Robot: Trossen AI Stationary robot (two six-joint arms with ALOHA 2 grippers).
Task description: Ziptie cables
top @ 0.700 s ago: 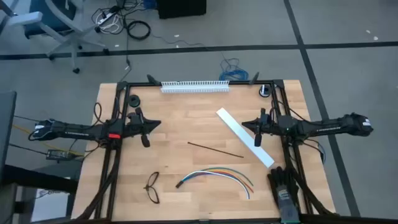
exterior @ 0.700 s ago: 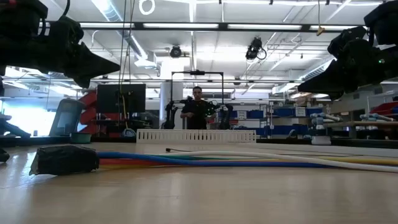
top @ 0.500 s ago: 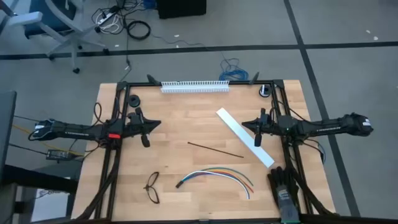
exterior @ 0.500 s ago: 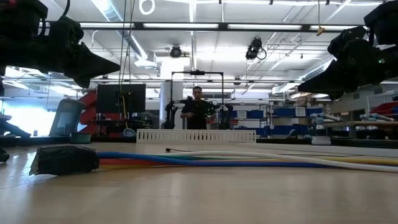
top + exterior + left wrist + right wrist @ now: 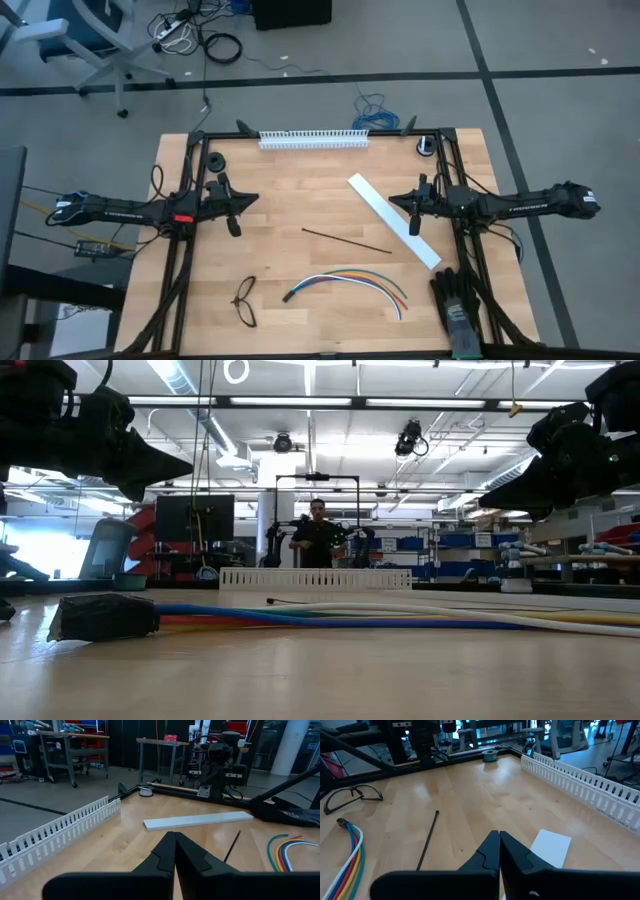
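Observation:
The cables [image 5: 350, 282], a curved bundle of white, blue, orange, yellow and green wires with a dark end [image 5: 289, 296], lie flat near the table's near edge; they show in the low view [image 5: 350, 615] and both wrist views [image 5: 285, 851] [image 5: 347, 855]. The ziptie [image 5: 346, 240], a thin dark straight strip, lies flat at the table's middle, also seen at ziptie [image 5: 231, 846] and ziptie [image 5: 427, 840]. My left gripper [image 5: 253, 200] hovers shut at the table's left side; my right gripper [image 5: 392, 202] hovers shut at the right, above the white strip.
A wide flat white strip [image 5: 393, 220] lies slantwise right of centre. A white slotted cable duct [image 5: 314, 138] runs along the far edge. Black thin-framed glasses [image 5: 245, 300] lie near the near-left. A dark glove-like object [image 5: 455, 300] sits at the near-right corner. A person [image 5: 317, 535] stands beyond the table.

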